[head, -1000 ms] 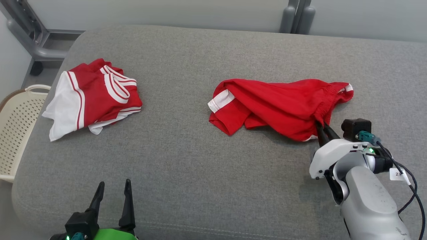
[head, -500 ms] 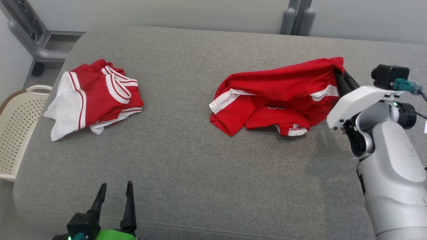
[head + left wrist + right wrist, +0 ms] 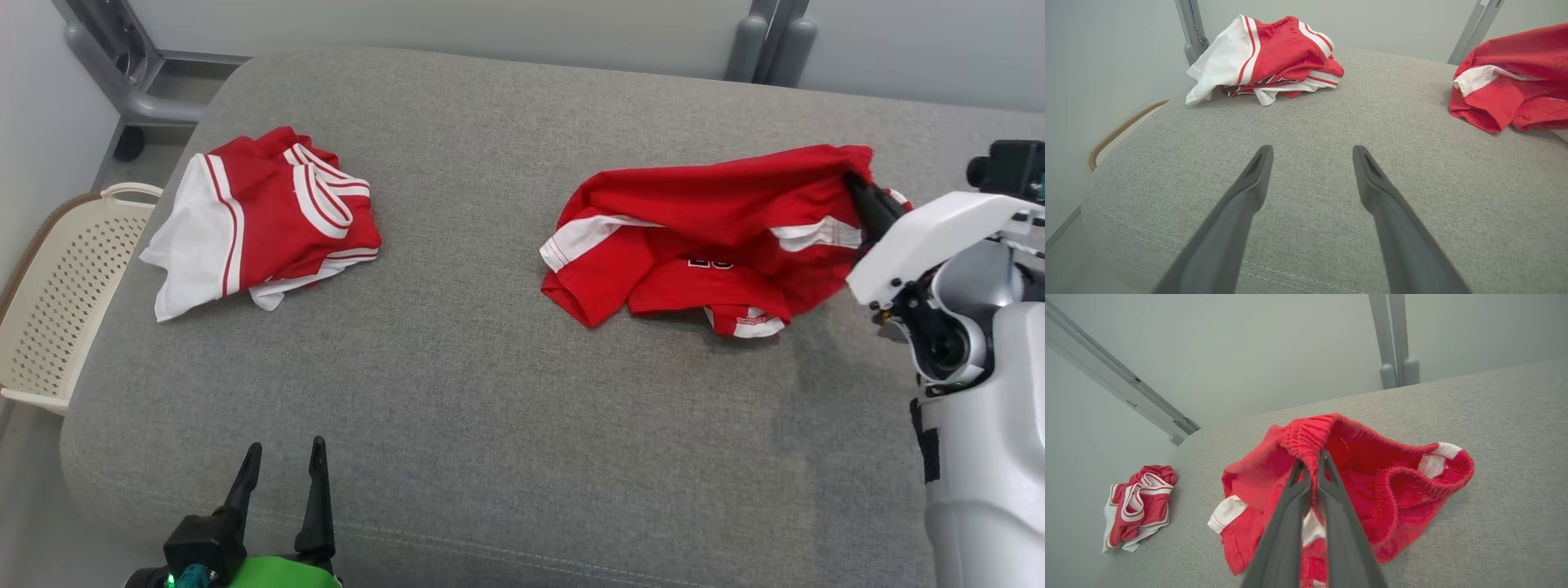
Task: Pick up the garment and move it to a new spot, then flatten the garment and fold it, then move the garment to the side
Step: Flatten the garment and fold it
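The garment (image 3: 702, 237) is a pair of red shorts with white trim, on the right half of the grey cushion. My right gripper (image 3: 859, 186) is shut on its elastic waistband (image 3: 1306, 435) and holds that edge up, while the legs (image 3: 1237, 522) still drag on the cushion. The garment's near leg (image 3: 1490, 102) also shows at the right of the left wrist view. My left gripper (image 3: 282, 461) stands open over the cushion's front edge, nothing between its fingers (image 3: 1257, 175).
A second red and white garment (image 3: 261, 216) lies crumpled at the back left of the grey cushion (image 3: 490, 392). A cream perforated basket (image 3: 49, 310) stands on the floor off the left edge. Grey metal posts (image 3: 771, 41) rise behind.
My right gripper has lifted the waistband up and back off the cushion, opening out the shorts. The head camera has shifted. The left gripper stayed put.
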`<state>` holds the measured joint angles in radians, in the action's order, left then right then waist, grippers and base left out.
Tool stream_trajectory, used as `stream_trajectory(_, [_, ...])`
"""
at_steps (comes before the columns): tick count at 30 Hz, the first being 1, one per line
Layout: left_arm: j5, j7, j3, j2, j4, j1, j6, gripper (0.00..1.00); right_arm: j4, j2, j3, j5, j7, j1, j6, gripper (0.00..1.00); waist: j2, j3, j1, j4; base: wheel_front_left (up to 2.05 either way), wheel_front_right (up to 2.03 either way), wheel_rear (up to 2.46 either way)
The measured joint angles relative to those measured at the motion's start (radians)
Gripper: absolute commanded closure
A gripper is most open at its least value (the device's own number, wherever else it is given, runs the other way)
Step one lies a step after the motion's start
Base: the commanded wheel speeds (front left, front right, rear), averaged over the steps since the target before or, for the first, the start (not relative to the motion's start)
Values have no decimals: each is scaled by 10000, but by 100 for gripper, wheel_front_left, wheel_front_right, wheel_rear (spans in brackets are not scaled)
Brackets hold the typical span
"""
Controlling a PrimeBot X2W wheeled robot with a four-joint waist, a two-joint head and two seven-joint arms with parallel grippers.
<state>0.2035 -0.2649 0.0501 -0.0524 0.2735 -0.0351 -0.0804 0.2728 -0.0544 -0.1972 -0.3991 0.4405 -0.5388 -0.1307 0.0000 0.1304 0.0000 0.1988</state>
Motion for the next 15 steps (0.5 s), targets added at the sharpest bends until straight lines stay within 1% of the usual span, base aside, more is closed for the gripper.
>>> stream_trajectory(3, [38, 0, -10, 6, -35, -2, 0, 0, -485, -8, -520, 454, 190, 113, 0, 100, 0, 76, 0, -28, 0, 0, 0])
stream_trajectory(6, [40, 0, 50, 6, -75, 35, -33, 0, -362, 21, -890, 748, 240, -151, 0, 100, 0, 235, 0, -39, 0, 0, 0])
stream_trajectory(8, [40, 0, 123, 8, -102, 179, -73, 0, -59, 19, -1022, 1028, 107, -617, 0, 100, 0, 380, 0, -20, 0, 0, 0])
stream_trajectory(12, [29, 0, 343, 13, -159, 454, -125, 0, 961, 29, -1099, 1490, -313, -1642, 0, 100, 0, 712, 0, 107, 0, 0, 0])
stream_trajectory(15, [27, 0, 533, 17, -282, 581, -136, 0, 1801, -173, -986, 2034, -823, -2378, 0, 100, 0, 949, 0, 301, 0, 0, 0])
